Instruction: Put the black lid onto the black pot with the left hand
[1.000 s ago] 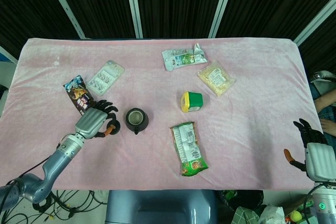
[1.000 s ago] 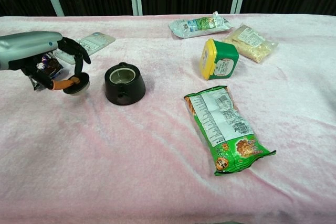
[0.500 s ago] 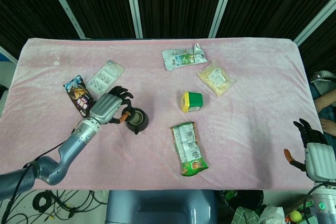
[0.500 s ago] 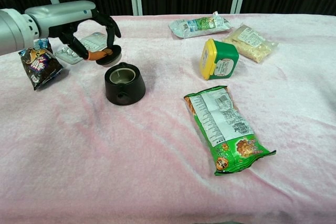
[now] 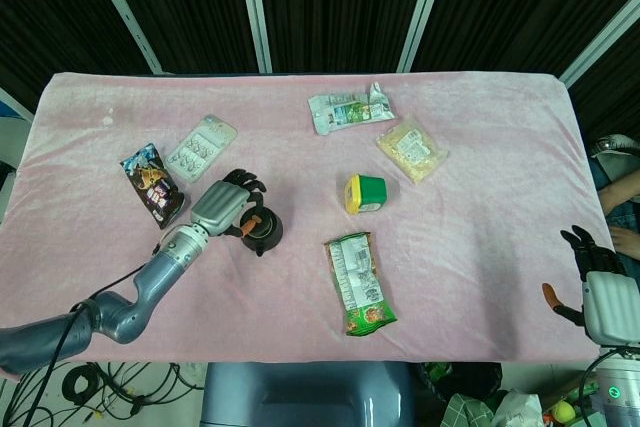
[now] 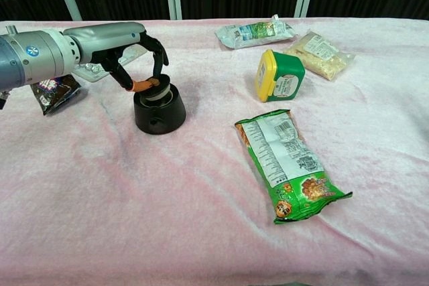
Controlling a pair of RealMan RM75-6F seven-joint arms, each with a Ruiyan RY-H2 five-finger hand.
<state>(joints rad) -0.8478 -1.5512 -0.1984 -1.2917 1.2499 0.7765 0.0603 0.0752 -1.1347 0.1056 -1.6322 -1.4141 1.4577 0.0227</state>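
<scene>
The black pot [image 6: 159, 113] [image 5: 265, 235] stands on the pink cloth left of centre. My left hand [image 6: 137, 58] [image 5: 228, 209] hovers right over it and pinches the black lid [image 6: 159, 91] [image 5: 257, 224] between thumb and fingers, holding it at the pot's mouth. Whether the lid is seated I cannot tell. My right hand [image 5: 596, 282] hangs at the table's right edge in the head view, fingers apart, holding nothing.
A dark snack bag [image 6: 55, 91] and a blister pack [image 5: 201, 147] lie left of the pot. A yellow-lidded green tub [image 6: 278, 76], a long green packet [image 6: 289, 165], a yellowish bag [image 6: 319, 51] and a white-green pouch [image 6: 255, 31] lie to the right.
My left hand carried the lid rightwards from beside the pot, over the rim, to the pot's opening. The right hand stayed put.
</scene>
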